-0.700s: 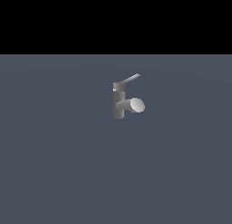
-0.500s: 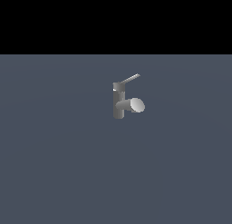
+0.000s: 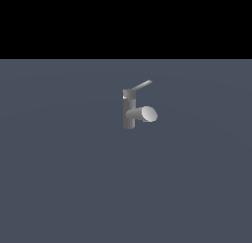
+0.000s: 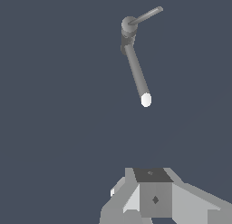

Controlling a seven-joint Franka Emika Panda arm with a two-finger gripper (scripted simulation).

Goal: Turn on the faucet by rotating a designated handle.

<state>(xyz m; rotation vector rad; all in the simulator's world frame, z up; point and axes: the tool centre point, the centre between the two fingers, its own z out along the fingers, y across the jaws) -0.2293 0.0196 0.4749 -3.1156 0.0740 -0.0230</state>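
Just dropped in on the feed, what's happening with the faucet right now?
Nothing is touching the faucet at this moment. It stands alone on the grey surface, its thin handle slanting up from the top cap, above the short spout. In the wrist view the gripper sits well short of the faucet with open floor between them; its fingers are not clearly visible. The arm does not appear in the exterior view.
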